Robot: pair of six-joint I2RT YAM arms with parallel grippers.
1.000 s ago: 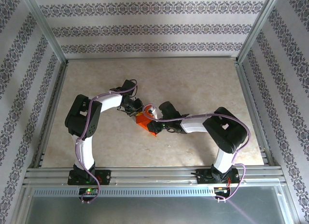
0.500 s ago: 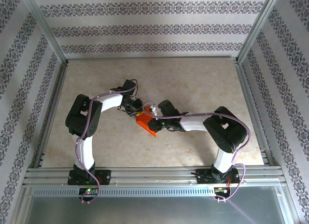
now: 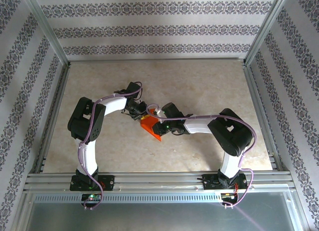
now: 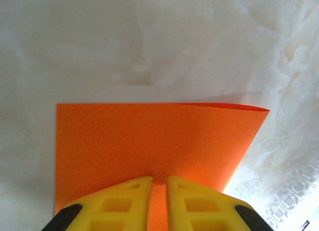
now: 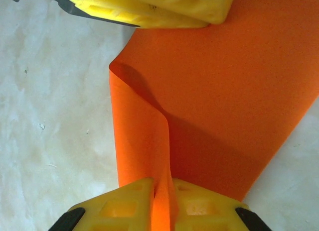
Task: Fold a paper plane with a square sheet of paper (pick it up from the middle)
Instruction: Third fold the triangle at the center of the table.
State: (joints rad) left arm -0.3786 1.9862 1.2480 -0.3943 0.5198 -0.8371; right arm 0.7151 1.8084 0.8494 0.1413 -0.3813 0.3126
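The paper (image 3: pixel 150 127), mid-frame in the top view, is pressed from above by left gripper (image 4: pixel 159 190) and pinched by right gripper (image 5: pixel 162 195).

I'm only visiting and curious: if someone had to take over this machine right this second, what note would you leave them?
Left gripper: nearly shut, fingertips resting on top of the square sheet of paper.
Right gripper: shut on a curled-over part of the sheet, across from the left one.
Paper: pressed down by the left gripper and held by the right one on the middle of the table.
Done: sheet picked up and bent over; no sharp crease visible.
Left: all the creasing; nothing pointed or winged yet.
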